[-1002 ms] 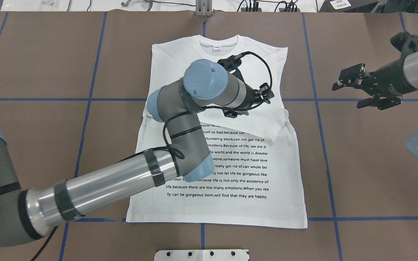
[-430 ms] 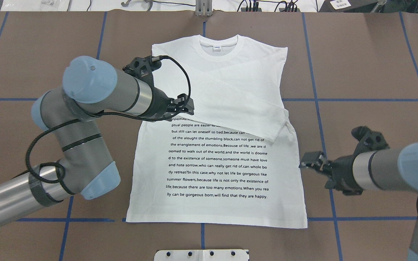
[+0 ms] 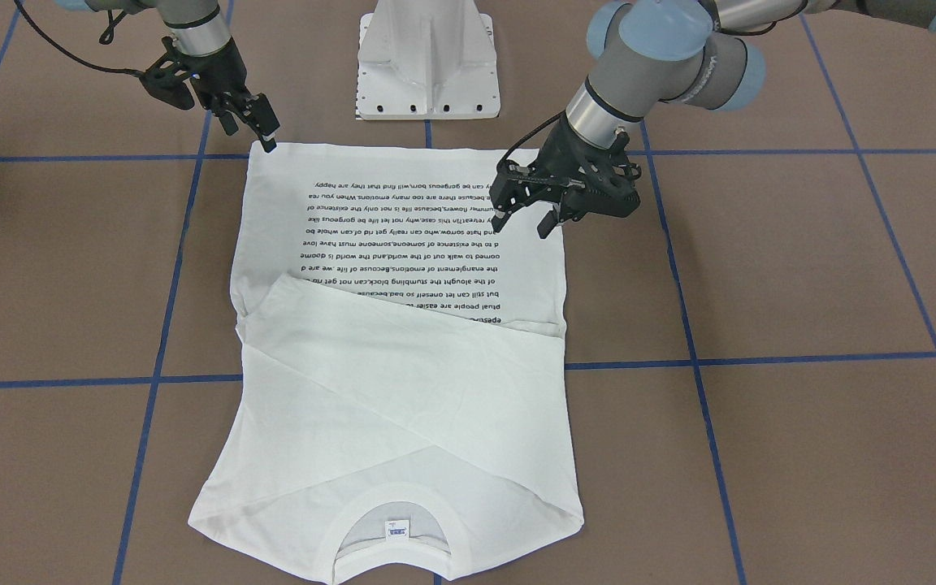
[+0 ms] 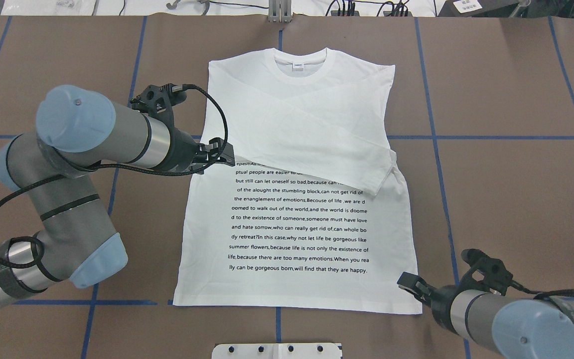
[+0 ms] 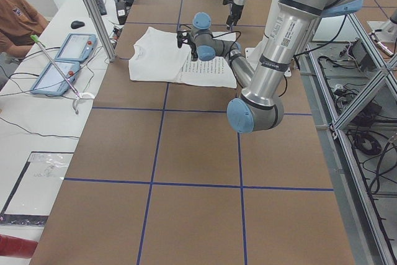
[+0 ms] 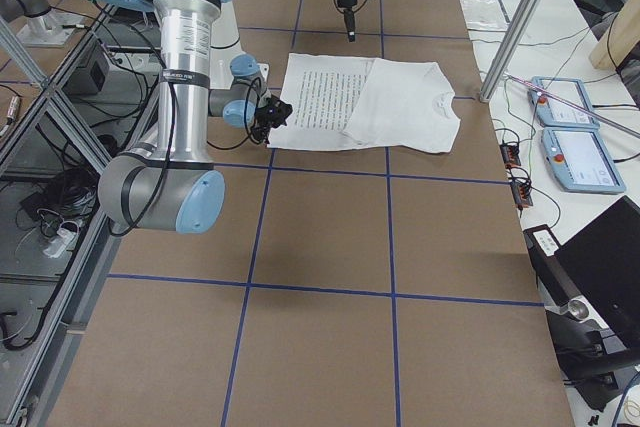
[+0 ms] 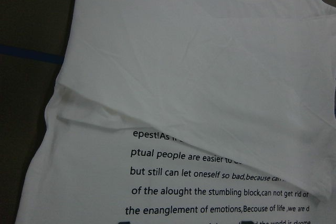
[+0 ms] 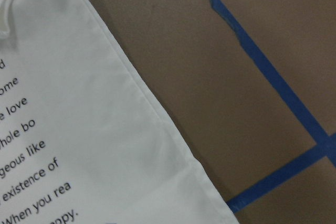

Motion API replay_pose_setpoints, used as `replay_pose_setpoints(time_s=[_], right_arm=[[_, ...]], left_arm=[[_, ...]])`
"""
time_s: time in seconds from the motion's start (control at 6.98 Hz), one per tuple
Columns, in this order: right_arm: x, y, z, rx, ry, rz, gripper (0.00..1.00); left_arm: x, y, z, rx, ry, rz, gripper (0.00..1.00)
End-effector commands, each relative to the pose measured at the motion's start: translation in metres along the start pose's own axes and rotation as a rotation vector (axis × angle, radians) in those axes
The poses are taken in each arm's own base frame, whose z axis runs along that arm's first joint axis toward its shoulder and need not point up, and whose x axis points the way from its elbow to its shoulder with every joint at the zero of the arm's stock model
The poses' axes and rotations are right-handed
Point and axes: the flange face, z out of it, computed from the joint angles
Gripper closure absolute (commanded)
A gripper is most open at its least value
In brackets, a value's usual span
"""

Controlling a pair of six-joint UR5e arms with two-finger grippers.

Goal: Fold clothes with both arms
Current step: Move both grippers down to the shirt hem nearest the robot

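Your white long-sleeved T-shirt (image 4: 297,149) lies flat on the brown tabletop (image 4: 506,199), print side up. Its ribbed collar (image 4: 299,62) points away from the robot and its hem lies just in front of the white pedestal base (image 3: 428,57). You can see the sleeves folded in across the chest. The upper one (image 4: 327,149) runs diagonally, covers the top lines of the black text block (image 4: 299,229), and ends with its cuff near the shirt's right side edge.

The left claw (image 3: 523,226) is spread wide and holds nothing. It hangs over the shirt's left side edge beside the text. The right claw (image 3: 250,134) also looks parted and empty, with one fingertip (image 3: 269,146) right at the hem corner on the robot's right. That fingertip hovers above the cloth.

Blue tape lines (image 4: 516,137) cross the tabletop and pass under the shirt.
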Motion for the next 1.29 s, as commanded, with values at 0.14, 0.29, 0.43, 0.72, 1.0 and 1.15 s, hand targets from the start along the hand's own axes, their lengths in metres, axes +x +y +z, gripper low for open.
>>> replay_pose_setpoints(time_s=[0.14, 0.29, 0.43, 0.72, 1.0, 1.15], right_arm=[[-0.004, 0.039, 0.023, 0.057, 0.050, 0.013, 0.16], [-0.005, 0.034, 0.023, 0.065, 0.047, 0.019, 0.19], [-0.001, 0.030, 0.024, 0.077, 0.055, 0.015, 0.20], [0.004, 0.026, 0.025, 0.085, 0.064, 0.015, 0.34], [0.007, 0.025, 0.026, 0.089, 0.069, 0.011, 0.38], [0.006, 0.026, 0.026, 0.087, 0.068, 0.012, 0.39]], left_arm=[[-0.005, 0.002, 0.003, -0.005, -0.007, -0.007, 0.20], [-0.006, 0.002, 0.005, -0.004, -0.009, -0.006, 0.20], [-0.005, 0.003, 0.005, -0.005, -0.007, -0.005, 0.20], [-0.005, 0.003, 0.005, -0.005, -0.007, -0.002, 0.20], [-0.004, 0.003, 0.005, -0.005, -0.006, -0.004, 0.19], [-0.005, 0.003, 0.005, -0.005, -0.007, -0.005, 0.19]])
